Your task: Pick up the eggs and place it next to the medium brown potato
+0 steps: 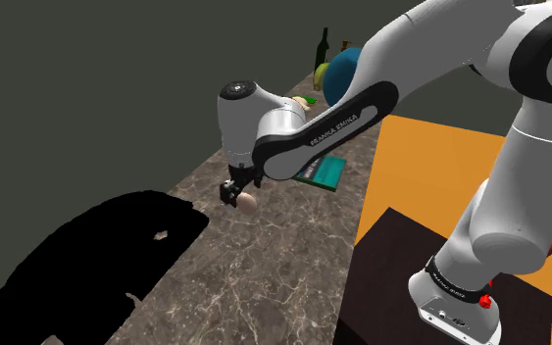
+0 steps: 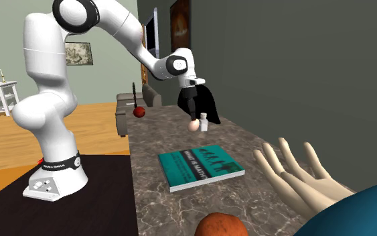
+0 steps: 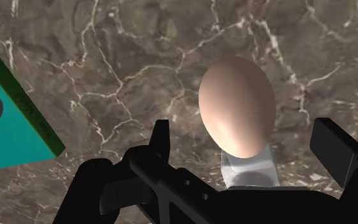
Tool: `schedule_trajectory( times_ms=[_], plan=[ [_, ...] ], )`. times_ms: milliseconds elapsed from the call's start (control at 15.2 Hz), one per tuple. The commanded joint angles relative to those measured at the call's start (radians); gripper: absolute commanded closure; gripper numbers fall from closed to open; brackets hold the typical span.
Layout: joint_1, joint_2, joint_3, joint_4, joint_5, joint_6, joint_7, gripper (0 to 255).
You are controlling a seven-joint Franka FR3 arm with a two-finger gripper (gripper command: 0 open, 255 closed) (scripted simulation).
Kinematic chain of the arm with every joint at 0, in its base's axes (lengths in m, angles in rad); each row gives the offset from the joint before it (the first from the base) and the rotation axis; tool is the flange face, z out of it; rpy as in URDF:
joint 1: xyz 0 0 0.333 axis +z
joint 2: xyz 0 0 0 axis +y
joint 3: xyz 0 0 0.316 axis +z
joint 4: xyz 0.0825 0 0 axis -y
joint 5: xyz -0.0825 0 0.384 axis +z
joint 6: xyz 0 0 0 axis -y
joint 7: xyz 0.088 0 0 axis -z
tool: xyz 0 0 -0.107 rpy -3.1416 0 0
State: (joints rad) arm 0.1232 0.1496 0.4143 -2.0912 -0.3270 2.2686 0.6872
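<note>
The black pincer [image 1: 231, 193] is spread wide and holds nothing. The smooth pale tan egg [image 3: 236, 105] sits between its two fingers [image 3: 336, 146]. There is a gap on each side, so the egg is not gripped. It seems to rest on the brown marbled stone counter [image 1: 264, 274].

What could go wrong? The egg is round and slippery. If the fingers close off to one side, it could pop out and roll away. If they squeeze too hard, it might crack. A small white bottle [image 2: 205, 121] stands just beside the egg, so a finger could bump it and tip it over. The flat teal book [image 2: 200, 167] lies between the egg and a round red-brown thing [image 2: 220, 226]. That thing may be the potato, but I cannot be sure. It is well apart from the egg. If the egg is carried too low, it could hit the book on the way.

I cannot see what is inside the small white bottle. Dark glass bottles [image 1: 324, 44] stand at the far end of the counter in the shoulder view. What they hold is hidden too.
</note>
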Motion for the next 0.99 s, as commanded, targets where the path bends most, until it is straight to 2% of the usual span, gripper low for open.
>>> schedule_trajectory(
  times_ms=[0, 330, 792, 858, 924],
  plan=[
    [0.004, 0.029, -0.004, 0.004, -0.022, 0.021, 0.018, 0],
    [0.006, 0.071, -0.017, -0.007, -0.057, 0.069, 0.041, 0],
    [0.006, 0.071, -0.017, -0.007, -0.057, 0.068, 0.041, 0],
    [0.006, 0.071, -0.017, -0.007, -0.057, 0.068, 0.041, 255],
    [0.006, 0.071, -0.017, -0.007, -0.057, 0.068, 0.041, 255]
  ],
)
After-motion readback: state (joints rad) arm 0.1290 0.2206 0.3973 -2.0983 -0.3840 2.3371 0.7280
